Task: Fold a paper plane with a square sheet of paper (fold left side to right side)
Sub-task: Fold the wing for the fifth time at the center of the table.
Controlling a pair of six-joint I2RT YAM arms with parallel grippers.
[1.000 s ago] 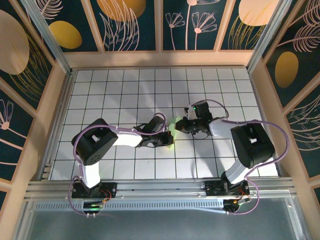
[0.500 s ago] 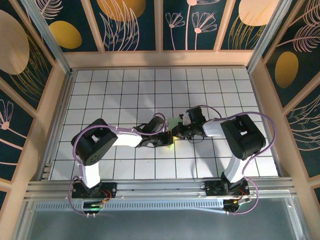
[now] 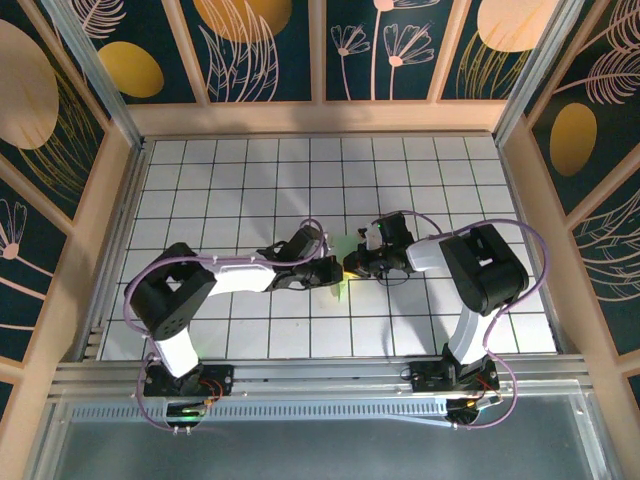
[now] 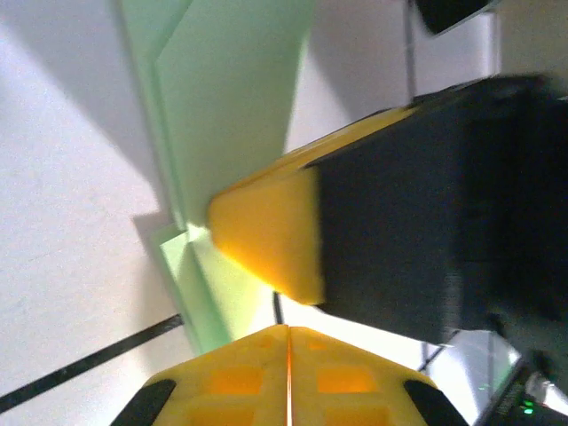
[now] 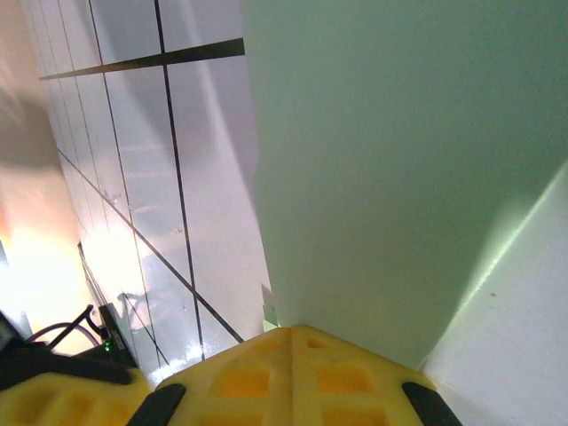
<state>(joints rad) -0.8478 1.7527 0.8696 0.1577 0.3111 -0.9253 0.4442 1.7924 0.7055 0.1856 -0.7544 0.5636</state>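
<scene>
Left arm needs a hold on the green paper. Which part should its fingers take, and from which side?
Probably the long layered edge of the sheet of paper, away from where the right gripper meets the fold. It stands up on edge, so come in low from the bare table side and slip one finger under.

The sheet of paper [image 4: 232, 98] is pale mint green. I see it in my left wrist view as a narrow creased wedge with layered edges along one side. It lies near the middle of the white gridded table [image 3: 250, 180], just a green sliver from above.
</scene>
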